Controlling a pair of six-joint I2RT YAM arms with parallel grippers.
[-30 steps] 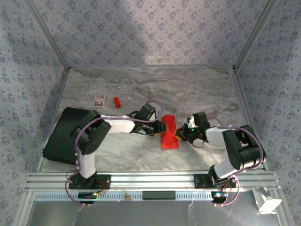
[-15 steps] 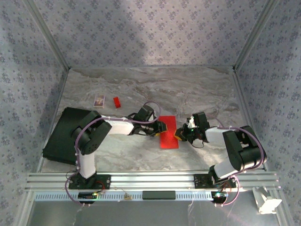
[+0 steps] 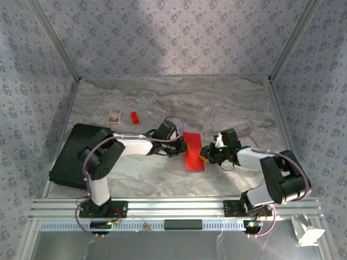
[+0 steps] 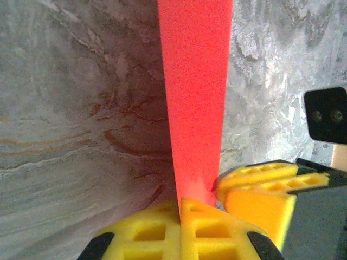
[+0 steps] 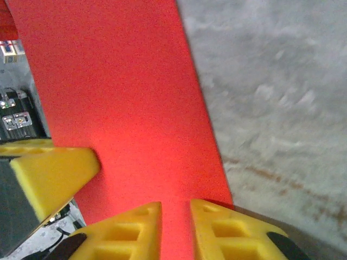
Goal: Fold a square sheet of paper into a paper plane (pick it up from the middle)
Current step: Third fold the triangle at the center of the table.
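Near the middle of the marble table [image 3: 227,103], the square sheet of paper [image 3: 194,153] is folded to a narrow red strip between the two arms, one at each long side. From overhead we cannot tell whether it is raised or touching the surface.

Left gripper [image 4: 180,203]: pads closed together, with the lower edge of the red strip pinched between them. The sheet rises straight away from the pads and reads flat, no wrinkle visible.

Right gripper [image 5: 175,208]: fingers nearly together, only a slim gap, with red paper running into that gap. We judge it to be letting go of the opposite edge, though the contact itself is hidden below the frame.

Step in hand, as we judge it: an intermediate fold, the left claw holding while the right lets go. No dart shape yet.

Risks from here:
- The two claws sit just beside each other; the left wrist view has a right finger close against the left pads. Any inward motion could knock them together.
- Pulling apart before the right claw is clear could tear thin paper.
- Uneven travel would skew the crease.
- A shallow edge pinch may slip out.
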